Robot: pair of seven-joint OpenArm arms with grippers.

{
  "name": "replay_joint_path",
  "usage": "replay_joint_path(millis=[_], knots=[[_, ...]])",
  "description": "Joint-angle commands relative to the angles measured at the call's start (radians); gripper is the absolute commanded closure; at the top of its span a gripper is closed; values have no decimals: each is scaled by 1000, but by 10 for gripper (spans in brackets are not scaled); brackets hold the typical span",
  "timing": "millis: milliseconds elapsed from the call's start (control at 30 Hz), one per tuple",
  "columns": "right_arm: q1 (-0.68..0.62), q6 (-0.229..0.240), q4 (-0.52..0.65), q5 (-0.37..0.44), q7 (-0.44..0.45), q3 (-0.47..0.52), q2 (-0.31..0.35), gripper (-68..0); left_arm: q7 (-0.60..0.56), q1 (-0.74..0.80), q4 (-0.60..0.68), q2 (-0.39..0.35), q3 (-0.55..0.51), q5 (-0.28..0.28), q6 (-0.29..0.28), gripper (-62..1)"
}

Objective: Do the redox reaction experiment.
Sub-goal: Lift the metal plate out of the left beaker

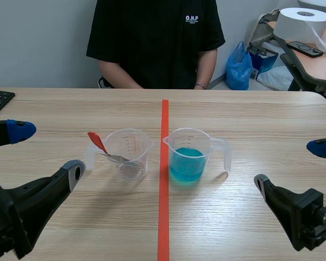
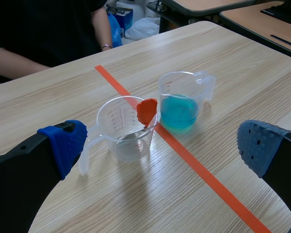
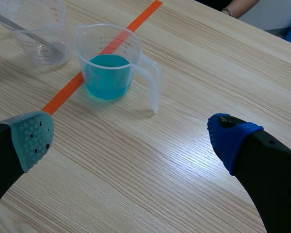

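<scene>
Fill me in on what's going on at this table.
Nothing is being handled yet. The left arm and right arm are held well above the front of the table, jaws open and empty. Between them two clear cups stand either side of the orange tape line: the left cup holds a red-handled spoon, the right cup blue liquid. A person sits across the table.
</scene>
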Motion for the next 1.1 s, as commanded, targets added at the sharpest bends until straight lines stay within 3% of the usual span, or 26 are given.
replay_joint_path(millis=[0, 567, 733, 933, 1067], knots=[[10, -4, 9, 4, 19, 3, 7, -679, -15, 2, 6, 5, -8, -10, -1, -623], [16, -3, 9, 3, 30, 3, 8, -679, -7, 2, 6, 5, -8, 0, 10, -623], [58, 13, 9, -18, 16, -13, 16, -679, -8, 14, 5, 5, -8, 109, 44, -623], [150, 19, 8, -18, 16, -109, 88, -679, -113, 103, -44, 5, -26, 259, 113, -623], [222, 19, 8, -19, 18, -181, 122, -679, -146, 153, -104, 5, -41, 330, 134, -523]])
